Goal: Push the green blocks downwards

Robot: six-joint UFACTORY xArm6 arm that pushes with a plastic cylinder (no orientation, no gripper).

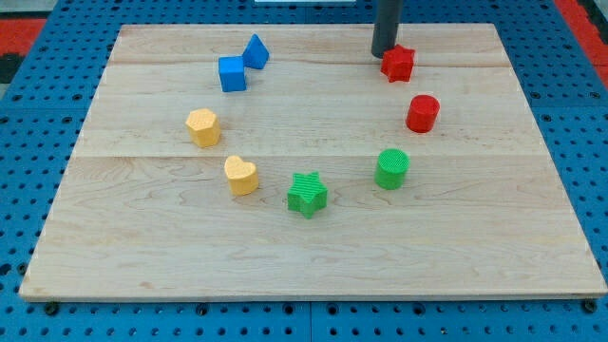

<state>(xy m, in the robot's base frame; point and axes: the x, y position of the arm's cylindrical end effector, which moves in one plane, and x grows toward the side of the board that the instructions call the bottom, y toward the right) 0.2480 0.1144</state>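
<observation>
A green star block (307, 193) lies low in the middle of the wooden board (475, 247). A green cylinder block (391, 168) stands to its right and a little higher. My tip (382, 53) is at the view's top, right of centre, touching the left side of a red star block (398, 63). The tip is far above both green blocks, roughly in line with the green cylinder.
A red cylinder (423, 113) stands between the red star and the green cylinder. A blue cube (232, 73) and a blue triangular block (256, 50) sit at the top left. A yellow hexagon (202, 126) and a yellow heart (241, 175) lie at the left.
</observation>
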